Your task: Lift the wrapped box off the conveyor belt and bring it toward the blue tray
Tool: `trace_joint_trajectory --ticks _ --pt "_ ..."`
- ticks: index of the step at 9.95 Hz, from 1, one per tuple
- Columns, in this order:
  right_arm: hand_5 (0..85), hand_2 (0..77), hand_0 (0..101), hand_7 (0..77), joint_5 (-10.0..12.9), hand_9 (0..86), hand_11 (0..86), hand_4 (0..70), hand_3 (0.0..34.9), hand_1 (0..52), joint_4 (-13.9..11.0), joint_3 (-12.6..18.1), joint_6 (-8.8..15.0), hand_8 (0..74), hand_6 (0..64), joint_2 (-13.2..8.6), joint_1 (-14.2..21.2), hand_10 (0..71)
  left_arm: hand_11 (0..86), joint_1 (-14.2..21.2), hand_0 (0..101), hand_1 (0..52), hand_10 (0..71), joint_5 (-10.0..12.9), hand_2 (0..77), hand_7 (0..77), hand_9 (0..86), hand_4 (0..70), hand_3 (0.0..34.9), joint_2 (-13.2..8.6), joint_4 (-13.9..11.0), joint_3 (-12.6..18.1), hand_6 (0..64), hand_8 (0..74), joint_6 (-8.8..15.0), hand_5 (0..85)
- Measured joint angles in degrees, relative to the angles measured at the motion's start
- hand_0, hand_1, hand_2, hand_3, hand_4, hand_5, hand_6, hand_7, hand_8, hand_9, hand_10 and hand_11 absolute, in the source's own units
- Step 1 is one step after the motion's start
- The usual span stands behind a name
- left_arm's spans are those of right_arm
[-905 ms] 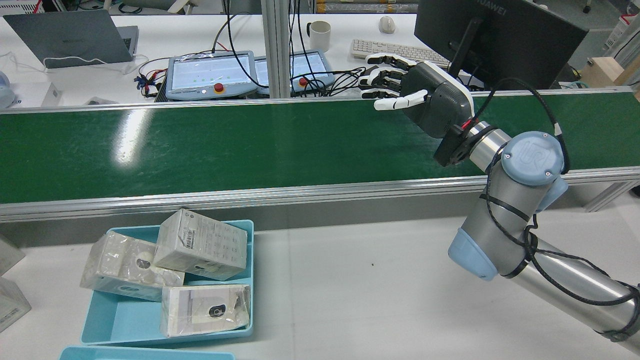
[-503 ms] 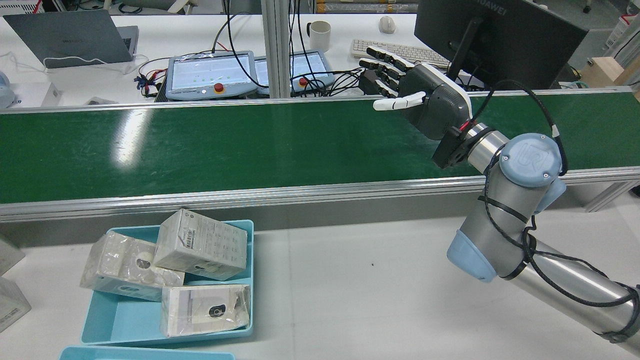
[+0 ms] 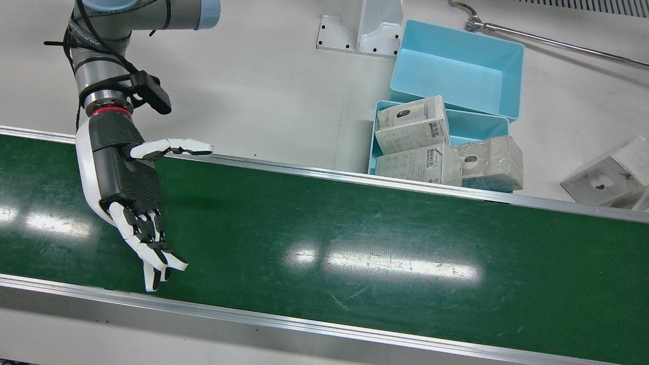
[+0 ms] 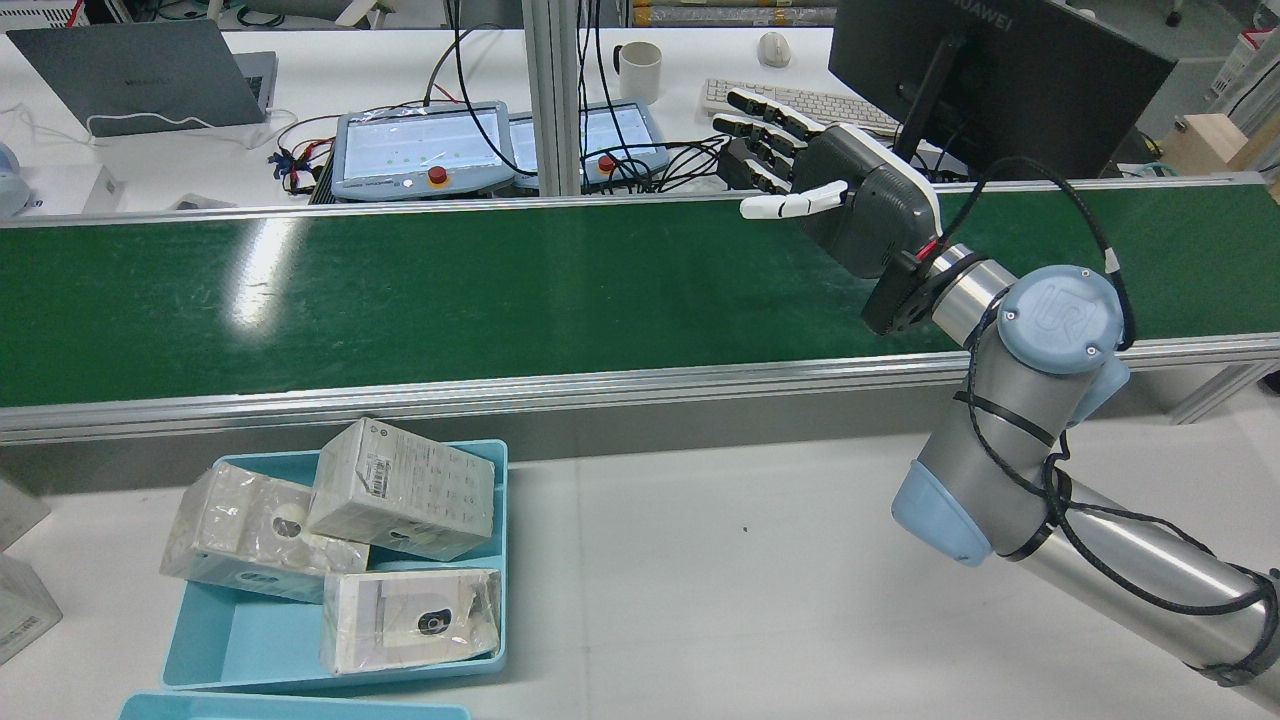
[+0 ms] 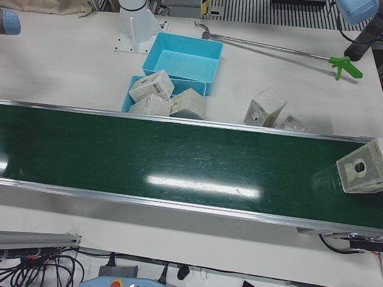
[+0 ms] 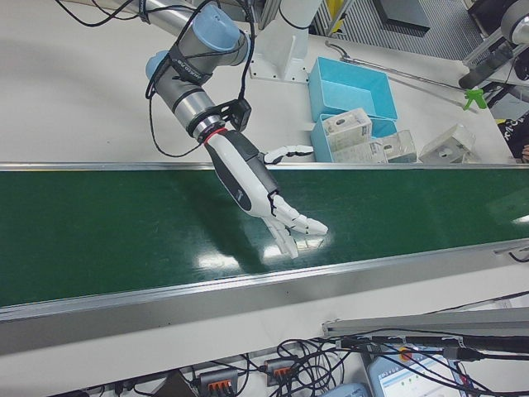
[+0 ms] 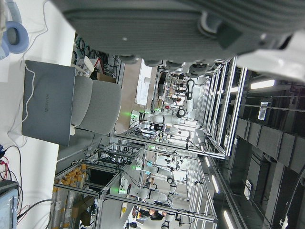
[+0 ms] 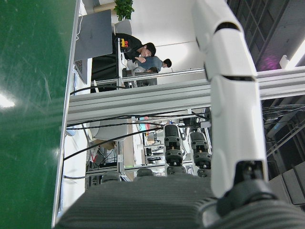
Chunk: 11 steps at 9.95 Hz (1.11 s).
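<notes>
A wrapped box (image 5: 361, 172) with a camera printed on it rides the green conveyor belt (image 5: 179, 155) at its far right end in the left-front view. No other view shows it. My right hand (image 3: 127, 177) hovers above the belt's other end, palm turned sideways, fingers (image 3: 152, 253) spread and holding nothing. The rear view shows the same right hand (image 4: 850, 200) near the belt's far rail. The blue tray (image 4: 240, 640) sits on the white table beside the belt with three wrapped boxes in it. Only the dark palm and parts of the fingers of my left hand (image 7: 181, 28) show.
A second, empty blue tray (image 3: 456, 76) stands behind the filled one. Two loose wrapped boxes (image 5: 265, 107) lie on the table beside the belt. A grabber stick (image 5: 269, 48) lies further back. Beyond the belt's far rail are teach pendants (image 4: 420, 145), a monitor and a keyboard.
My right hand has rolled slightly and its fingers have straightened, now pointing further past the far rail. The arm has shifted a little to the left. The boxes in the tray have not moved.
</notes>
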State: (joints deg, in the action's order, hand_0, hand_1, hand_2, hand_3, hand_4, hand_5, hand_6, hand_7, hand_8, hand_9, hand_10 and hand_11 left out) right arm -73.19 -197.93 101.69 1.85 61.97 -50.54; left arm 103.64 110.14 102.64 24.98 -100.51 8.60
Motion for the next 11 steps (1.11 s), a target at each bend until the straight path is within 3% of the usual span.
trace_joint_trajectory --ticks 6,7,8,9,11 --pt "13.1 16.4 51 18.5 0.07 2.7 1.6 9.8 12.1 19.6 0.06 0.29 -0.15 0.0 2.7 0.11 -0.02 0.0 0.0 0.0 0 0.0 0.5 0.0 0.5 0.5 0.0 0.0 0.0 0.0 0.0 0.0 0.0 0.5 0.0 1.1" --pt "13.6 16.4 51 19.1 0.1 2.7 1.6 9.8 9.7 19.6 0.1 0.16 -0.13 0.0 3.8 -0.02 0.2 0.0 0.0 0.0 0 0.0 0.5 0.0 1.1 0.5 0.0 0.0 0.0 0.0 0.0 0.0 0.0 0.5 0.0 1.1" --pt "13.6 16.4 51 19.1 0.1 2.7 1.6 9.8 9.7 19.6 0.66 -0.04 -0.08 0.0 3.8 -0.14 0.55 0.0 0.0 0.0 0 0.0 0.5 0.0 0.5 0.5 0.0 0.0 0.0 0.0 0.0 0.0 0.0 0.5 0.0 1.1" --pt "13.6 16.4 51 20.2 0.09 4.4 1.6 10.9 3.9 19.1 2.04 -0.41 0.04 0.0 3.8 -0.17 0.99 0.0 0.0 0.0 0 0.0 0.5 0.0 1.1 0.5 0.0 0.0 0.0 0.0 0.0 0.0 0.0 0.5 0.0 1.1" --pt "14.7 16.4 51 20.2 0.05 4.4 1.6 12.0 3.5 19.1 3.82 -1.52 0.07 0.0 5.5 -0.47 1.77 0.0 0.0 0.0 0 0.0 0.5 0.0 1.1 0.5 0.0 0.0 0.0 0.0 0.0 0.0 0.0 0.5 0.0 0.5"
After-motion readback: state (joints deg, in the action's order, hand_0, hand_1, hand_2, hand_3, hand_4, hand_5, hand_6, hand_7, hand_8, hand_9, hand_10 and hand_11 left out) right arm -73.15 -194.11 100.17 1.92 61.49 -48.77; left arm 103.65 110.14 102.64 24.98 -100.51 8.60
